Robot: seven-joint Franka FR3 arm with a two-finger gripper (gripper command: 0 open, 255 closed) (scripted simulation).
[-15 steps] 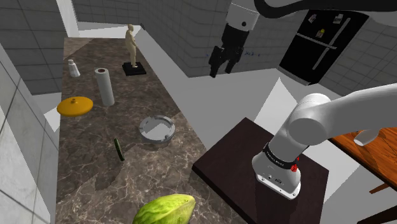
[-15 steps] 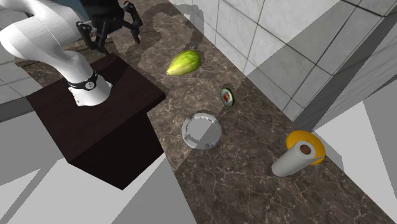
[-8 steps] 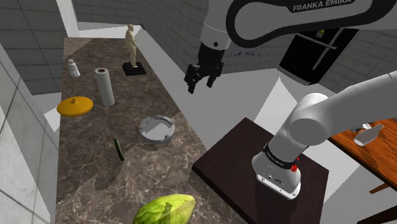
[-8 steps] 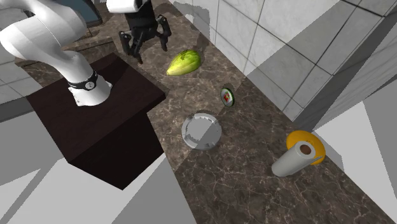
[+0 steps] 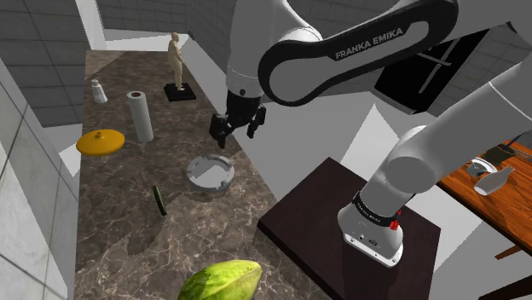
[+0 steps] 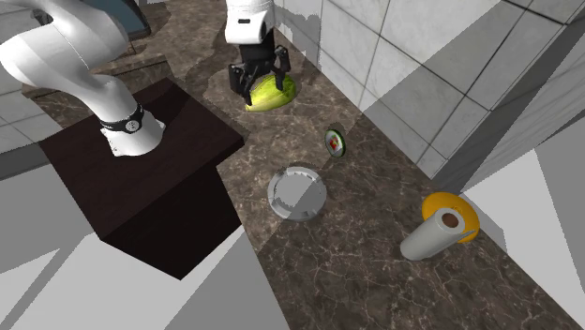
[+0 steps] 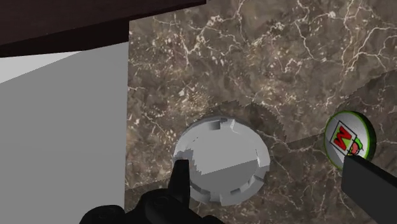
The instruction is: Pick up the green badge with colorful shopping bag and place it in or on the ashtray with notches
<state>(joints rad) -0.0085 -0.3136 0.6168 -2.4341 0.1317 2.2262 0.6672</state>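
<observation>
The green-rimmed badge [image 5: 159, 199] stands on its edge on the dark marble counter; its white face with a red and green bag [image 6: 336, 142] [image 7: 349, 139] shows plainly. The grey round ashtray [image 5: 210, 172] [image 6: 297, 192] [image 7: 221, 159] with a notched rim lies a short way from it, nearer the counter's edge. My black gripper [image 5: 234, 135] [image 6: 262, 92] [image 7: 273, 191] hangs open and empty well above the counter, over the ashtray. In the wrist view one finger overlaps the ashtray's rim and the other sits just below the badge.
A yellow-green fruit [image 5: 220, 281] [image 6: 272, 92] lies near the counter's front end. A paper roll [image 5: 140, 116] [image 6: 433, 234], an orange lid [image 5: 101, 141], a small shaker [image 5: 99, 91] and a figurine [image 5: 177, 64] stand farther back. The dark stand [image 5: 341, 230] borders the counter.
The arm has swung to the shoulder view's left and lower, from over the floor to over the counter by the ashtray. Its fingers have stayed apart.
</observation>
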